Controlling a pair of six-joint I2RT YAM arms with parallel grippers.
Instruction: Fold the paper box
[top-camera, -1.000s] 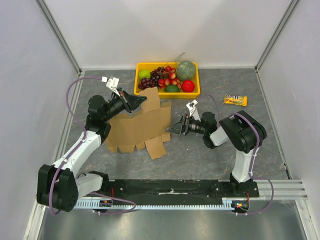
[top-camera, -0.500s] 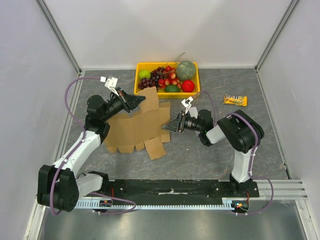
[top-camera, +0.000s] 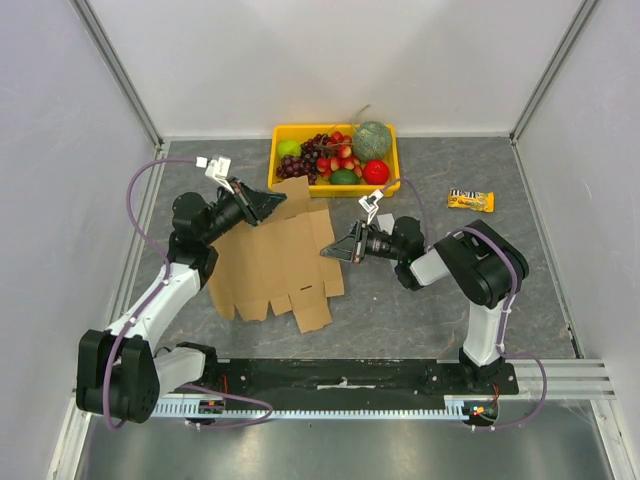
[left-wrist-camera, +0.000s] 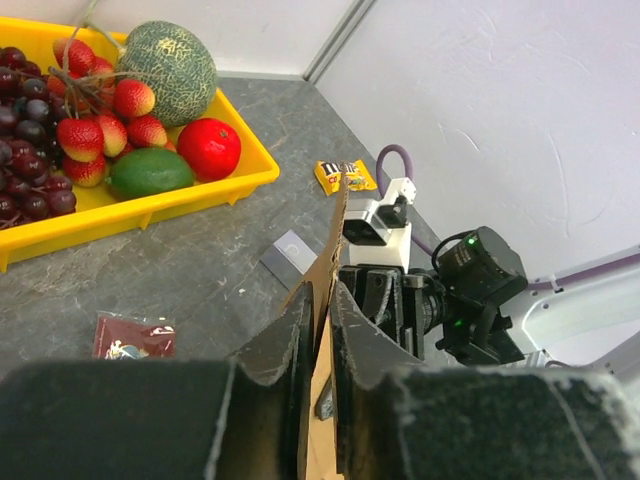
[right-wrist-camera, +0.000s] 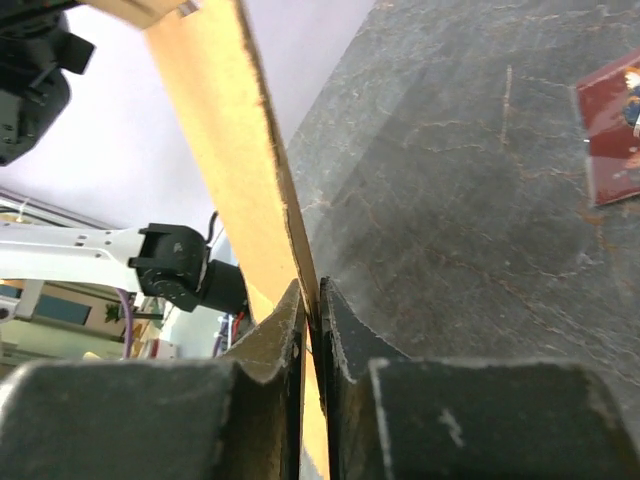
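Observation:
The paper box (top-camera: 272, 262) is a flat brown die-cut sheet with notched flaps, spread over the grey table between both arms. My left gripper (top-camera: 276, 203) is at its far edge, shut on an upper flap. In the left wrist view the sheet (left-wrist-camera: 338, 225) runs edge-on between my left gripper's (left-wrist-camera: 322, 300) fingers. My right gripper (top-camera: 331, 250) is at the sheet's right edge. In the right wrist view my right gripper (right-wrist-camera: 312, 295) is shut on the thin cardboard edge (right-wrist-camera: 225, 120), which rises up and to the left from the jaws.
A yellow tray (top-camera: 283, 131) of fruit stands just behind the sheet at the back. A candy bar (top-camera: 470, 200) lies at the back right. A small dark red packet (left-wrist-camera: 133, 335) and a grey card (left-wrist-camera: 288, 255) lie on the table near the tray.
My right gripper moved left to the sheet's right edge and closed on it. The sheet has come down flatter, its near flaps spreading toward the front. The left arm stayed in place.

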